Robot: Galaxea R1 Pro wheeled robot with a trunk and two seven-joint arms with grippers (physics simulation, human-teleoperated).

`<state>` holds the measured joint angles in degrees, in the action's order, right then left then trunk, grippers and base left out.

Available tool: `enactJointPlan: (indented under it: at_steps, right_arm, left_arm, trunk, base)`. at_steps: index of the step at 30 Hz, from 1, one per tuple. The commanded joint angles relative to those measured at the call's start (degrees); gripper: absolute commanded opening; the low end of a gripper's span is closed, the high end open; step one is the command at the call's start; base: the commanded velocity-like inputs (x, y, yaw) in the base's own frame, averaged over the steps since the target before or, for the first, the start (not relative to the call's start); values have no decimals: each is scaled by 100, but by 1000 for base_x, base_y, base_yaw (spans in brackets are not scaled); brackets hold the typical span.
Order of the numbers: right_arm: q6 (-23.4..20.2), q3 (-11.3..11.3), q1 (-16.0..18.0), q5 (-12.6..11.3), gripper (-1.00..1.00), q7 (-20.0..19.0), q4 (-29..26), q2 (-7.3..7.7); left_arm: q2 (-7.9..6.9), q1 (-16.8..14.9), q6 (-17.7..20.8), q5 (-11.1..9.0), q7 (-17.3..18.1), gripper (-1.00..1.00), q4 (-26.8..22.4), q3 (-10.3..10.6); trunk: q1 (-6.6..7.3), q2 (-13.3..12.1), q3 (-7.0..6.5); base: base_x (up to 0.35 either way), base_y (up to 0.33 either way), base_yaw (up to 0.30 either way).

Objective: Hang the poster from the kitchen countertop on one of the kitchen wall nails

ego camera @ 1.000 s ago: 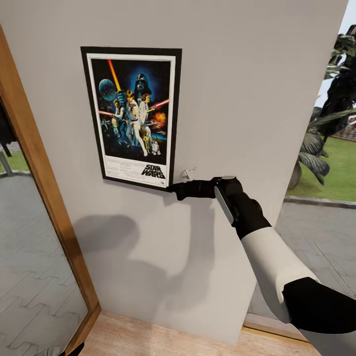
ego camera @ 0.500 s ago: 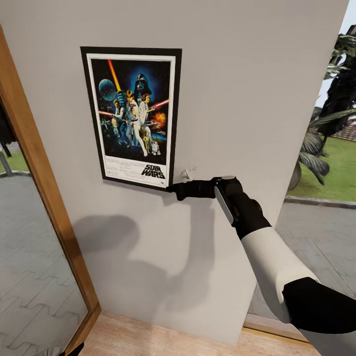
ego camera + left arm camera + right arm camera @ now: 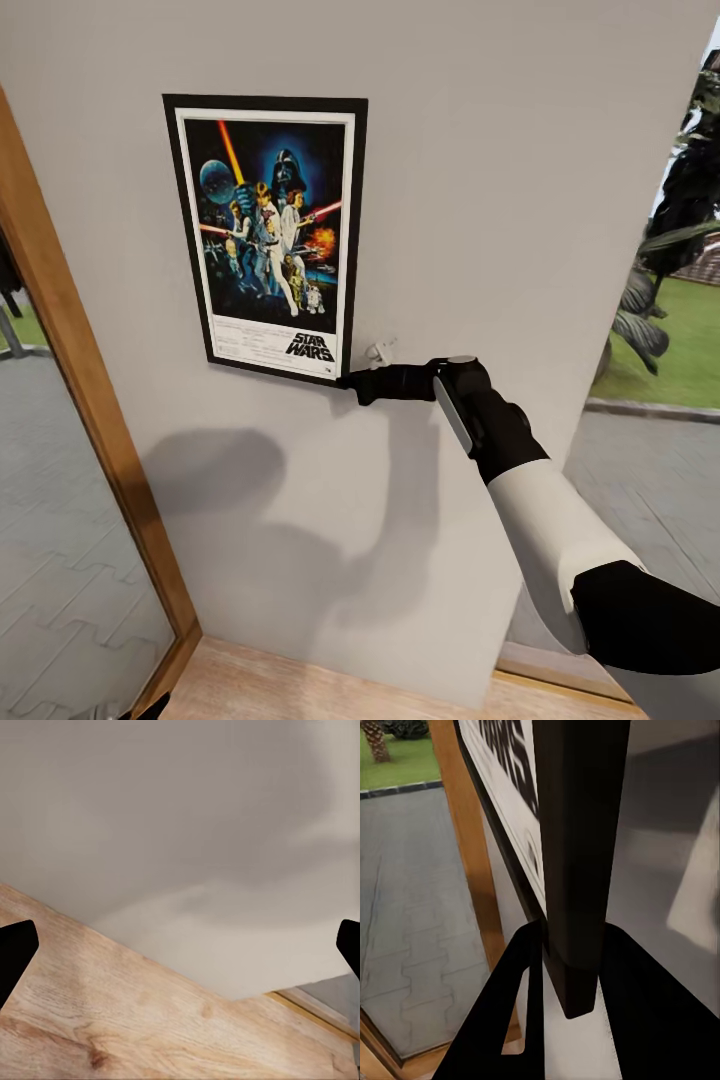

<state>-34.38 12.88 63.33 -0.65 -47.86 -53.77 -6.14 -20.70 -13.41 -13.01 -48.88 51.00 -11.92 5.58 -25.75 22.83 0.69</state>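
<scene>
The Star Wars poster (image 3: 265, 235) stands upright and flat against the pale grey wall panel (image 3: 520, 180), black frame and white border in full sight. My right gripper (image 3: 352, 380) is shut on its lower right corner. In the right wrist view the frame's dark edge (image 3: 577, 862) runs between the two black fingers (image 3: 521, 975). Any nail behind the poster is hidden. A small pale peg (image 3: 380, 350) sticks out of the wall just above my right gripper. My left gripper (image 3: 180, 945) hangs open and holds nothing, low over the wood floor (image 3: 112, 1020) at the wall's foot.
A wood-framed glass pane (image 3: 90, 420) borders the wall panel on the left, with paved ground behind it. On the right, past the panel's edge, are garden plants (image 3: 680, 200) and lawn. Light plank floor (image 3: 300, 690) runs along the wall's base.
The picture's edges have shifted a little, so the camera moved slightly. The poster and my right arm hold the same place.
</scene>
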Motion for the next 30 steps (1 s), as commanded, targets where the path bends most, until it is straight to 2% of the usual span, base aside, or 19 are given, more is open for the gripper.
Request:
enactJointPlan:
  at_steps: [1, 30]
  right_arm:
    - [-50, -5, 4, -23, -100, -21, -2, -1]
    - [-43, -5, 4, -23, -100, -21, -2, -1]
  left_arm:
    - [-4, -4, -34, -42, 7, 100, 5, 48]
    - [-4, -4, -34, -42, 7, 100, 5, 48]
  trunk:
    - [-4, 8, 7]
    - [-4, 8, 7]
  base:
    - [38, 0, 0]
    - [29, 0, 0]
